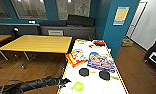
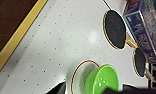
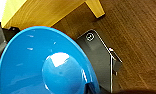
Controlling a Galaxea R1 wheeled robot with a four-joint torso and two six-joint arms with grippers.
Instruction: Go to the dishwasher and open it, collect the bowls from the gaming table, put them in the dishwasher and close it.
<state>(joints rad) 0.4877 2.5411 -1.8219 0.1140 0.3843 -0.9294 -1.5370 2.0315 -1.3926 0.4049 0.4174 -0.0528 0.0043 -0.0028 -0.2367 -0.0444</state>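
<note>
The gaming table (image 1: 96, 81) is a long white top with a yellow edge, strewn with game boxes (image 1: 101, 60). A green bowl (image 1: 78, 86) (image 2: 102, 80) stands near its front end on a white red-rimmed plate (image 2: 77, 75). My left gripper (image 1: 66, 81) (image 2: 94, 90) is at the table's left edge, open, with dark fingers on either side of that bowl. A blue bowl (image 3: 44, 62) hangs close before the right wrist camera above the wooden floor, and my right gripper is shut on it. Two flat dark round things (image 1: 83, 72) (image 1: 104, 74) with yellowish handles lie mid-table. The dishwasher is out of view.
A yellow table (image 1: 39, 43) stands left of the gaming table, with wooden floor between their legs. A teal pillar (image 1: 119, 27) rises beyond the far right corner. A dark low unit (image 1: 69, 30) lines the back wall. Dark equipment (image 1: 154, 57) stands at the right edge.
</note>
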